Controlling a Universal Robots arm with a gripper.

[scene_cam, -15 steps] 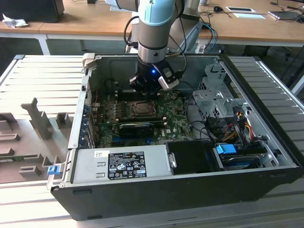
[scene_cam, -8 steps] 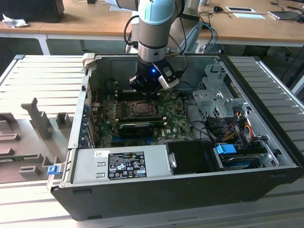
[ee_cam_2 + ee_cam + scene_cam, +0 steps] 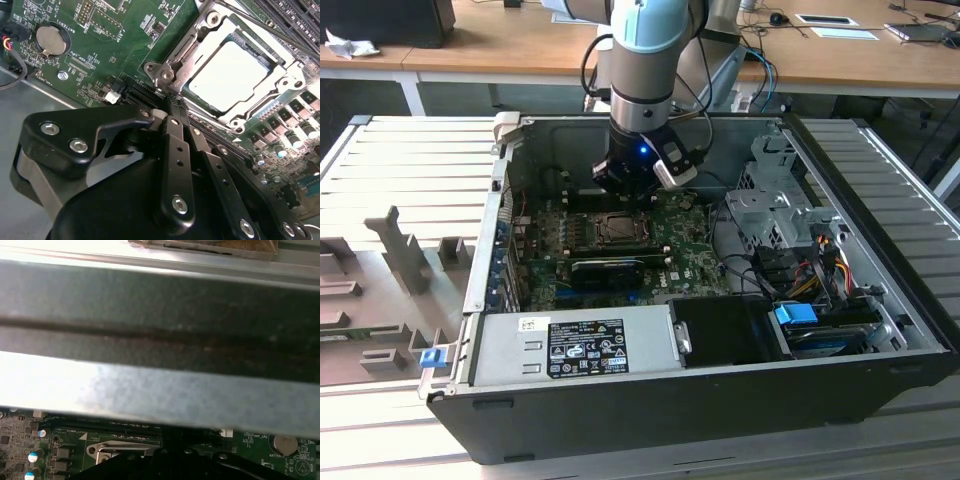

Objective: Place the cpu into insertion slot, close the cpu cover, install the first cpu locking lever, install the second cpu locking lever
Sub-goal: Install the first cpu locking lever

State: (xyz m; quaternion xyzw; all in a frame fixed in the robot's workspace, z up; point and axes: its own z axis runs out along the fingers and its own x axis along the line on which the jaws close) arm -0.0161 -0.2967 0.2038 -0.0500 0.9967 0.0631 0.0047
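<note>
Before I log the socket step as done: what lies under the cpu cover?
In the second wrist view, the cpu shows through the window of the cpu cover, which lies flat over it. The cpu's edges and the insertion slot's pins beneath are covered, so seating cannot be checked.

Grey case wall above green motherboard.
</note>
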